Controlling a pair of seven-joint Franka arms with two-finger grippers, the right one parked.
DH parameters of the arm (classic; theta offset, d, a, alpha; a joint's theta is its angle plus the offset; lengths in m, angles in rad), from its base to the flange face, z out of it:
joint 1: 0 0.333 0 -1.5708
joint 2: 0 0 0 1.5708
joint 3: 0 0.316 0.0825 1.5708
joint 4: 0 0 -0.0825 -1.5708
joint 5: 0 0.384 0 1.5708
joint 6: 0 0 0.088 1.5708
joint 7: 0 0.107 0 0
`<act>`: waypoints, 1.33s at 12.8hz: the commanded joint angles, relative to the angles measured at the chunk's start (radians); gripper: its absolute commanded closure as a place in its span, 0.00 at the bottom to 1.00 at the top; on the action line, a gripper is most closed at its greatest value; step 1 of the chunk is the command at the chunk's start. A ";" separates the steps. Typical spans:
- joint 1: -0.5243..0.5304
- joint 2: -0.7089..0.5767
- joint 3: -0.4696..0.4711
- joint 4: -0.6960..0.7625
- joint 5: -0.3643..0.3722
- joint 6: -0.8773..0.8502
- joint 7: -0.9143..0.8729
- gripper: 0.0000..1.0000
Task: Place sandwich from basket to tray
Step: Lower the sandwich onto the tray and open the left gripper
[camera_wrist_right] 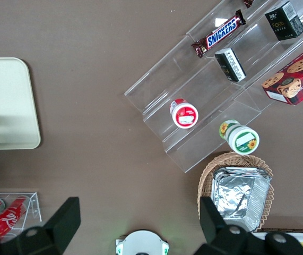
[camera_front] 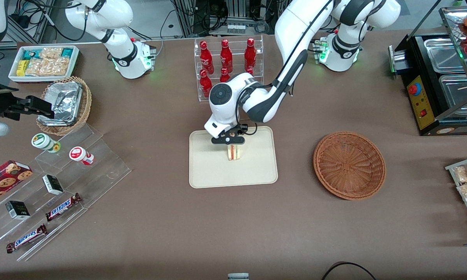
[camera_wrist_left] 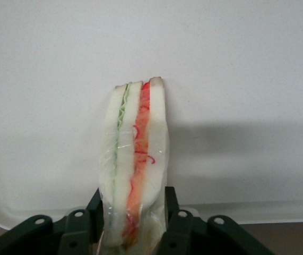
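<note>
Looking over the whole scene, we see first the big brown table (camera_front: 233, 225), a matte and even surface that lets things stand flat, with a clear stepped stand of snacks (camera_front: 54, 182) toward the parked arm's end and a rack of red bottles (camera_front: 227, 62) farther from the front camera than the tray. Next in size, the tray (camera_front: 257, 171) lies flat in the middle of the table, and the basket (camera_front: 349, 165) sits well apart from it toward the working arm's end, with nothing visible in it. Over the tray, in its part farther from the front camera, we find the gripper (camera_front: 230, 139), pointing down. Its fingers (camera_wrist_left: 179, 226) press on both bread faces of the sandwich (camera_front: 234, 152), so it is closed on the wedge and holds it upright with the coloured filling edge toward the wrist camera. We judge this hold is chosen because the flat bread sides give the pads good contact and the layers stay together. The sandwich is low over the tray, but we cannot tell if it touches. We think only the release is left.
</note>
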 commanded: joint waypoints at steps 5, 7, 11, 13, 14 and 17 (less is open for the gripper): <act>0.046 -0.117 0.055 0.025 -0.006 -0.089 -0.023 0.00; 0.074 -0.175 0.056 0.025 -0.052 -0.137 -0.014 0.00; 0.162 -0.299 0.056 0.020 -0.077 -0.244 -0.012 0.00; 0.226 -0.388 0.056 0.013 -0.080 -0.367 0.004 0.00; 0.260 -0.427 0.056 0.013 -0.079 -0.425 0.032 0.00; 0.364 -0.535 0.058 0.010 -0.068 -0.580 0.154 0.00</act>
